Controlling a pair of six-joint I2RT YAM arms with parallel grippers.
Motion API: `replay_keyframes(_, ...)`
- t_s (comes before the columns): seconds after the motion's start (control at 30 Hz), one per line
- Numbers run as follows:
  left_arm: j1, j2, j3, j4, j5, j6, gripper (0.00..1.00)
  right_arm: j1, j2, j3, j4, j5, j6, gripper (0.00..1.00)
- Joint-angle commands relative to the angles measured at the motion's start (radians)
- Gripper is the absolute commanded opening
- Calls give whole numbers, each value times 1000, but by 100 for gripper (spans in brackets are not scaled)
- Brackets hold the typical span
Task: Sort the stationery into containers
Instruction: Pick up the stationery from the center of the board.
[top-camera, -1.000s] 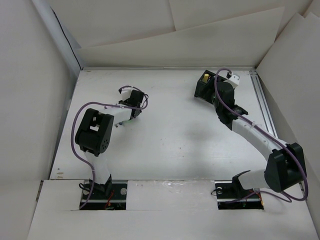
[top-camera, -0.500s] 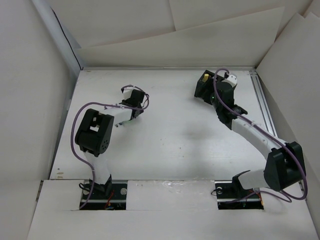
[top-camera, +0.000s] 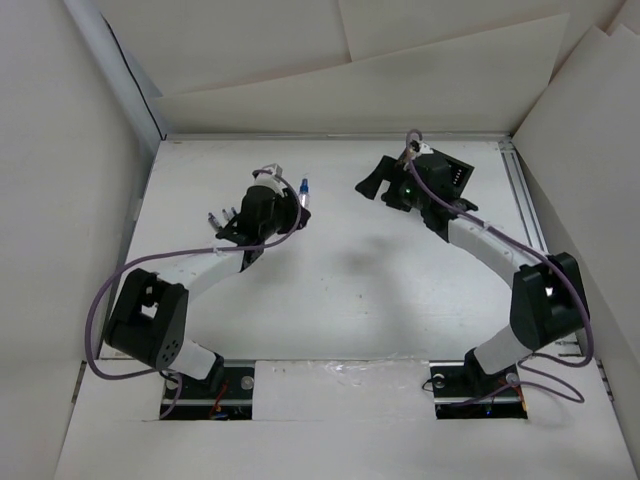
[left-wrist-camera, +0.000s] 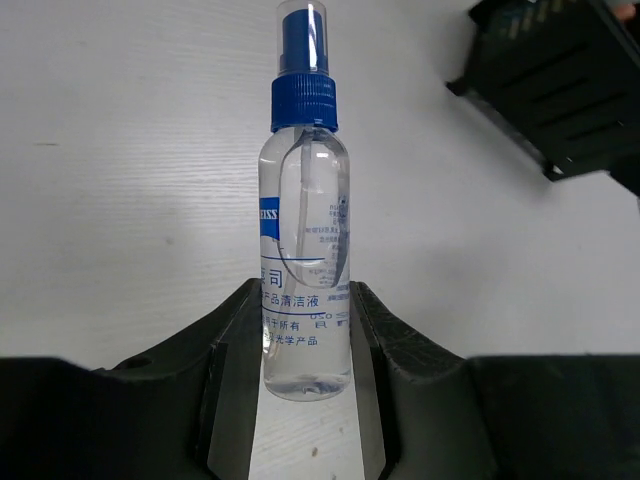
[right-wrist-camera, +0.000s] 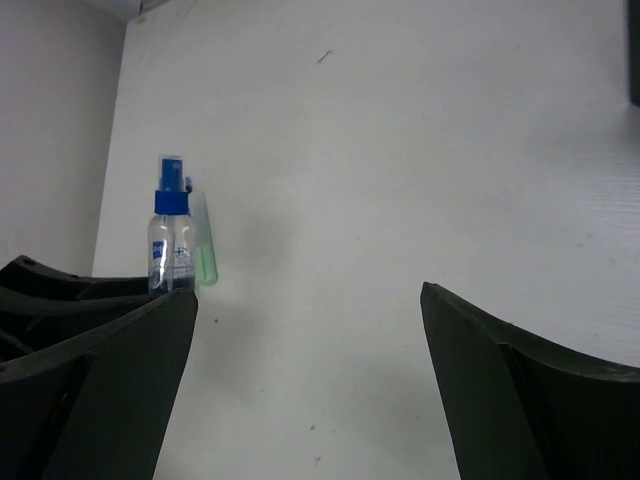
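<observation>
The left gripper (left-wrist-camera: 305, 310) pinched the lower body of a clear plastic spray bottle with a blue cap (left-wrist-camera: 305, 220) over the white table (top-camera: 350, 270). A slim green pen (right-wrist-camera: 205, 250) sat on the table, well away from the bottle. The right gripper (right-wrist-camera: 308, 300) hung spread, holding nothing.

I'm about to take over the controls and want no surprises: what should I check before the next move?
1. Left gripper shut on spray bottle: ok.
2. Bottle's blue cap on: ok.
3. Right gripper open and empty: ok.
4. Grippers apart in the top view: ok.
5. Green slim item away from the bottle, not touching it: ok.
</observation>
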Motion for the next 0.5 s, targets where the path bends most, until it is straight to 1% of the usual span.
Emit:
replay_keyframes(0.0,-20,-59,-33,150,192,58,0,21,45,65,52,-153,25,100)
replay_keyframes(0.03,-32,-68,-33,161,214,67,0,21,56,65,62,-198,25,100)
replay_keyframes(0.13,-55,-68,-44,195,258,92,0,42,81,85,91,-269,37,100)
replay_keyframes(0.2,-55,-68,-54,218,301,92,0,52,95,106,103,-331,46,100)
replay_keyframes(0.4,-55,-59,-54,251,390,92,0,61,163,117,152,-390,69,100)
replay_keyframes(0.47,-55,-59,-54,251,404,92,0,61,176,117,198,-403,94,100)
